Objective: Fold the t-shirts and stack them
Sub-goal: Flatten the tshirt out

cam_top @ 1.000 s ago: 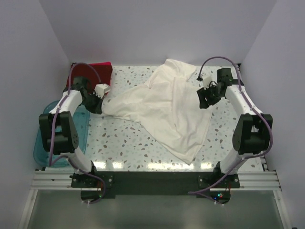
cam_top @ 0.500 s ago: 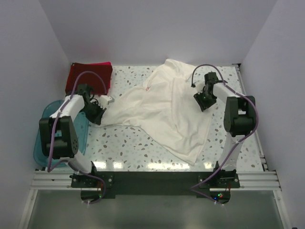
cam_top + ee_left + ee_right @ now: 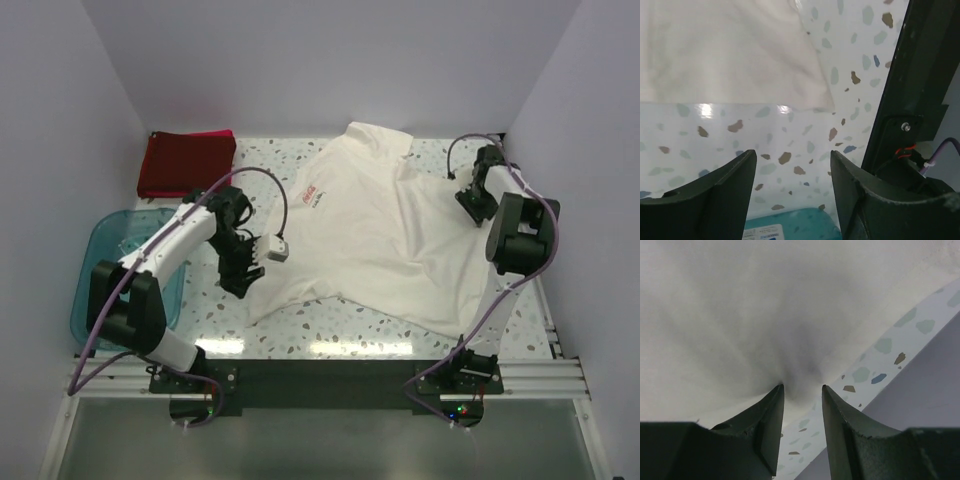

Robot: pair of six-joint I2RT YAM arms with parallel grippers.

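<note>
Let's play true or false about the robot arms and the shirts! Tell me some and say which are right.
1. The white t-shirt lies spread out on the table. True.
2. The left gripper is holding the white t-shirt. False: it is open over bare table, just off the shirt's corner.
3. The right gripper is part open just over the white t-shirt's cloth. True.
4. The dark red shirt sits inside the teal tub. False: it lies folded on the table in the far left corner, beyond the tub.
</note>
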